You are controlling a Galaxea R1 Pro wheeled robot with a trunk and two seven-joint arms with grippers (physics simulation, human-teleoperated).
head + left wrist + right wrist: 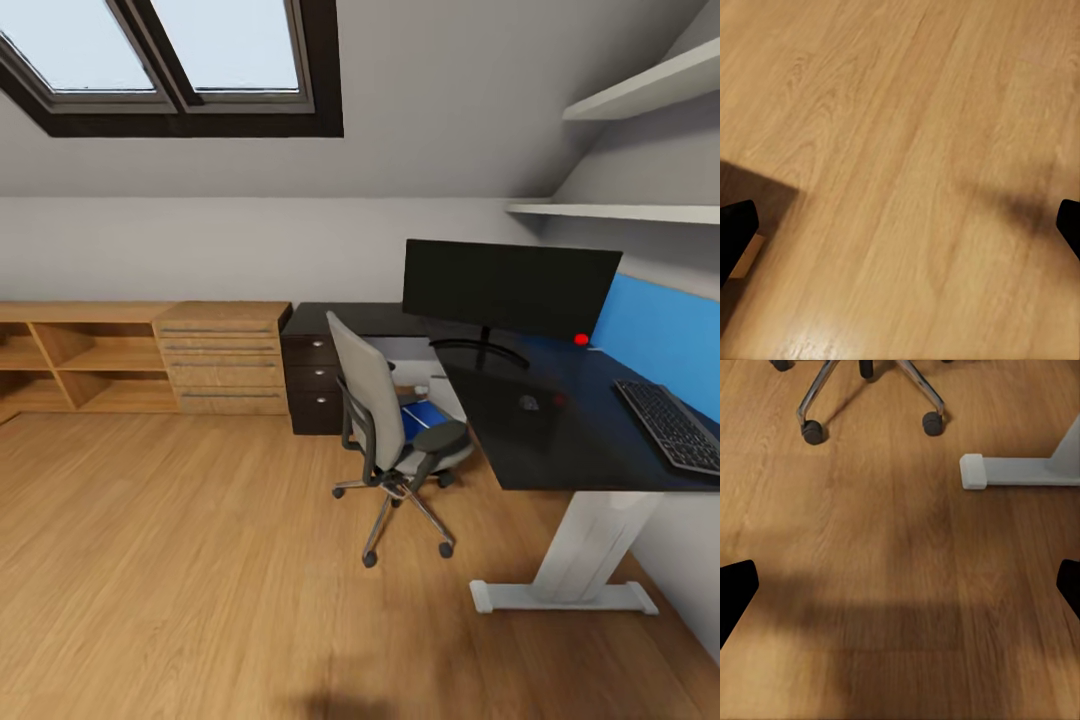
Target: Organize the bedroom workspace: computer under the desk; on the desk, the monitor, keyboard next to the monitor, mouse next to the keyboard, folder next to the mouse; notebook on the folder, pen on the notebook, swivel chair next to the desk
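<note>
We are on approach, both claws empty: the left gripper (900, 225) and right gripper (900, 585) hang spread wide over bare wooden floor (900, 112). Ahead of the right claw stand the grey swivel chair's chrome wheeled base (870, 397) and the glossy black desk's white foot (1020, 469). The bright blue folder (415, 418) lies on the chair seat; monitor (510, 285), keyboard (672, 425) and mouse (528, 402) sit on the desk (570, 440). Next, we judge, we close in for the folder.

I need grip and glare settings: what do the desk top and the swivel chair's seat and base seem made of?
The desk top looks like glossy black laminate or glass; it shows faint reflections. The swivel chair looks grey fabric-upholstered, matte, with a shiny chrome-like metal star base.
</note>
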